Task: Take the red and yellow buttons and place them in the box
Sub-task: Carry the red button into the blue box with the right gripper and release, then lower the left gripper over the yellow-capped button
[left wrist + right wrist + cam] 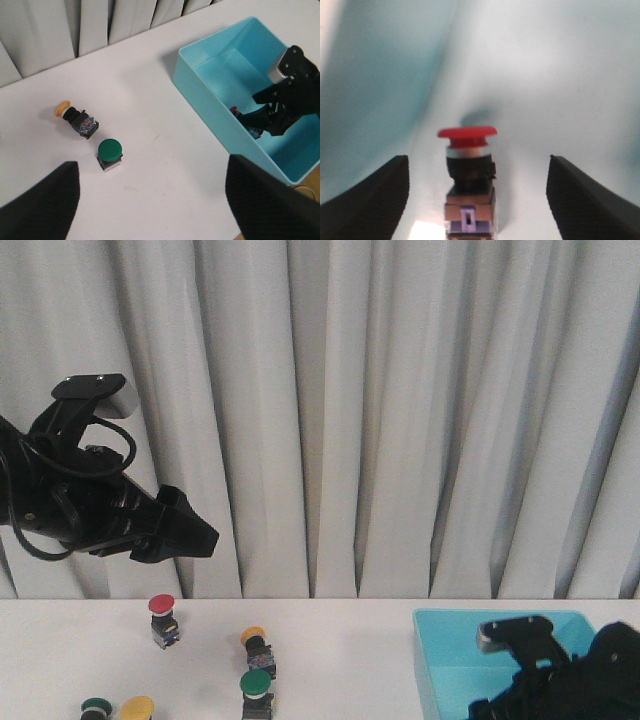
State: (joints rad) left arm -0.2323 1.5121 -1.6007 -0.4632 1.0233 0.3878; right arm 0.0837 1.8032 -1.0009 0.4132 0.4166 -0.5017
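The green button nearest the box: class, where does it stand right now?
In the front view, the green button stands upright on the white table, left of the box, just in front of the tipped yellow button.

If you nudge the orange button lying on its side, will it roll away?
Probably only a little. The orange button has a round cap, which might let it swing, but its boxy body lies flat on the table and should stop real rolling. It looks stiff and light.

Grey curtain [400,410] behind white table [340,660]; green buttons [256,685] [96,707] near front edge.
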